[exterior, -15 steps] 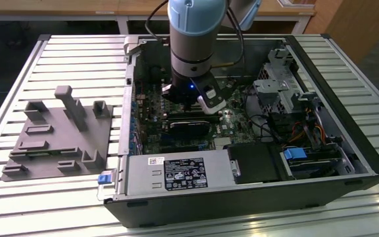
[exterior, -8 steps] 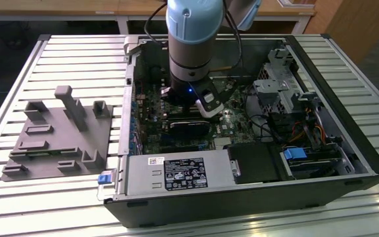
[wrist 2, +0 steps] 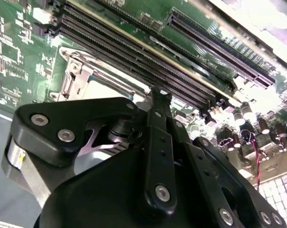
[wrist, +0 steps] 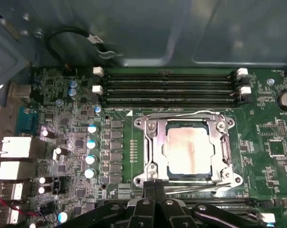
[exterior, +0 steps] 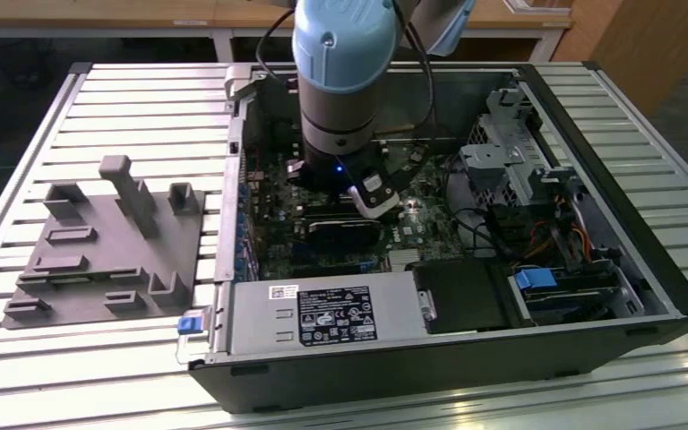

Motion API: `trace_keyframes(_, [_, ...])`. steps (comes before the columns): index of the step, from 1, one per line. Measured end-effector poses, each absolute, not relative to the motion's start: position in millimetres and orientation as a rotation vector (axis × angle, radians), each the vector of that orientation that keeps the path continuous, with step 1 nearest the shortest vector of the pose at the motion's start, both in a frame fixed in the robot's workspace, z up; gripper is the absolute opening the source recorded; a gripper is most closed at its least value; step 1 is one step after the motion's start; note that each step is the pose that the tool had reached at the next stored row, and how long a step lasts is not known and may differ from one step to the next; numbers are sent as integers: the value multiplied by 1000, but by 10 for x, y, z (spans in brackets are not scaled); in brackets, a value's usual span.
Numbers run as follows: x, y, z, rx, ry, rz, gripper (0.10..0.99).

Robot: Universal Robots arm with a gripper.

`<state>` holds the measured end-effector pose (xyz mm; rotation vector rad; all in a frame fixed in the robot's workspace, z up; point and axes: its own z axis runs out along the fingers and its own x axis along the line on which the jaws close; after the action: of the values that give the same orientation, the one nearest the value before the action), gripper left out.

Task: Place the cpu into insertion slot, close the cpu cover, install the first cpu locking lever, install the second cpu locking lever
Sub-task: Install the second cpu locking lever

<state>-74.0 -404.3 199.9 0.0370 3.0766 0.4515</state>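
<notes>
The cpu (wrist: 188,152), a silvery square chip, lies in the insertion slot (wrist: 232,178) on the green motherboard (wrist: 77,118). The silver cpu cover (wrist: 155,147) lies flat over it, framing the chip in its window. One thin wire locking lever (wrist: 181,114) runs along the socket's far edge, and another (wrist: 202,191) along the edge nearest my fingers. My gripper (wrist: 155,186) is shut, its black fingertips pressed together just at that near edge, with nothing visible between them. In the second wrist view the fingertips (wrist 2: 157,97) stand beside the socket frame (wrist 2: 79,78). In the exterior view the gripper (exterior: 365,193) hangs inside the open computer case.
Long black memory slots (wrist: 167,88) lie just beyond the socket, with capacitors (wrist: 91,142) and rear ports (wrist: 15,147) to one side. The case walls (exterior: 631,206), power supply (exterior: 320,313), drive cage (exterior: 511,152) and cables (exterior: 487,224) close in around the arm. A grey fixture (exterior: 105,242) sits on the slatted table at the exterior view's left.
</notes>
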Motion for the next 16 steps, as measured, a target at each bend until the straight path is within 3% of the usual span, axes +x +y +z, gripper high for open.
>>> trace_keyframes(16, [-810, -4101, 1891, 36, 3056, 524, 106])
